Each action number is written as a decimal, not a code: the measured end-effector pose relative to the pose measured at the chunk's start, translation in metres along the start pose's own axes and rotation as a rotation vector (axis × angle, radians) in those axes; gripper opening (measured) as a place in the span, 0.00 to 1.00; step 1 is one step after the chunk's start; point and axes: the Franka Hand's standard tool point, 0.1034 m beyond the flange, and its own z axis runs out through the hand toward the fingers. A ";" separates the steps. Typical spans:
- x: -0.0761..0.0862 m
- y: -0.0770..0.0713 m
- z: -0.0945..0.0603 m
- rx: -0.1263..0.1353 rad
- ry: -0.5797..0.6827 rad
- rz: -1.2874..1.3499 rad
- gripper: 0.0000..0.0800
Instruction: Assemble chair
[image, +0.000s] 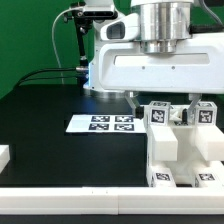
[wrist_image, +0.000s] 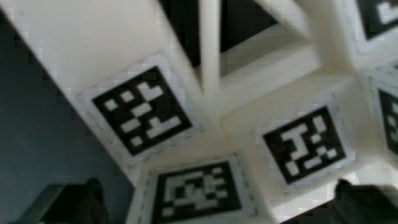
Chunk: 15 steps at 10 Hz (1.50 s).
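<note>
Gripper (image: 160, 101) open, empty, poised just above chair (image: 185, 150), marker board (image: 102, 124) beside chair, 3 tags close in wrist view

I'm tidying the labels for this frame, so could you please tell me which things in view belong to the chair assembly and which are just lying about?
Part of the job:
- the chair, white tagged pieces joined at the exterior view's right
- the gripper, open just above it

Just lying about:
- the marker board, flat on the black table
- a white block at the exterior view's left edge
</note>
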 end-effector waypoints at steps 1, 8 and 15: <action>0.000 0.000 0.000 0.000 0.000 0.063 0.81; 0.001 0.002 0.001 -0.030 -0.047 0.826 0.33; 0.002 0.001 0.001 -0.007 -0.044 1.367 0.33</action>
